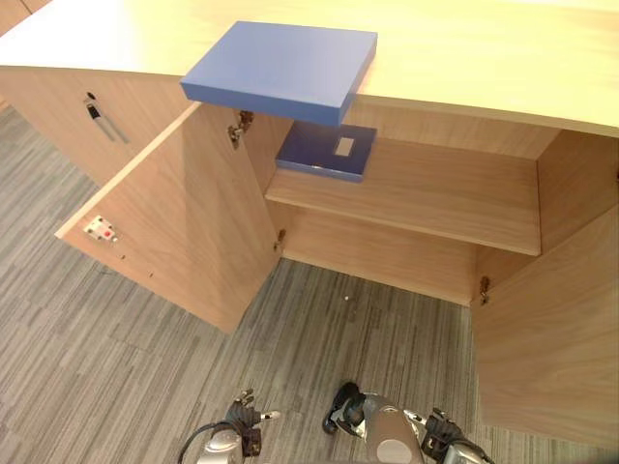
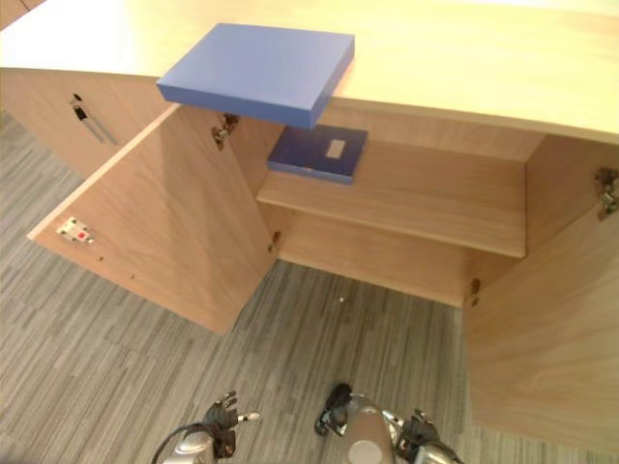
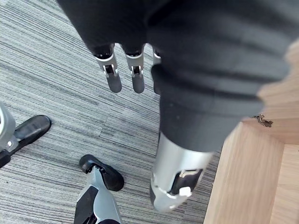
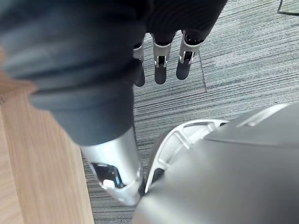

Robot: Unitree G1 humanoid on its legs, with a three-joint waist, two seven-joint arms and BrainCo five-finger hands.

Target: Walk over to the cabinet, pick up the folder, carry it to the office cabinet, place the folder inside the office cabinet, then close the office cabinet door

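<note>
Nearest you, low before the cabinet: left hand (image 3: 114,78), fingers straight and apart, holding nothing; right hand (image 4: 160,70), likewise slack and empty. Both hang over grey striped carpet (image 1: 145,387). Next, the office cabinet's left door (image 1: 184,213) and right door (image 1: 551,329), both swung wide open. Between them, one wooden shelf (image 1: 435,193). At its left end, lying flat and square, is a dark blue folder (image 1: 324,150) with a pale label on its cover. Read this as the task's item, already inside, so your remaining step is probably the doors. Handling estimate: stiff board covers, smooth and a little slippery, light to moderate weight, not fragile. If you must shift it, take the front edge that faces you, thumb under and fingers flat on top, and keep it level. Farthest, on the cabinet top (image 1: 484,58): a thicker light blue box file (image 1: 280,70), its near corner overhanging the edge above the left door's hinge. That overhang offers the easiest hold, and a knock there could tip it off.
</note>
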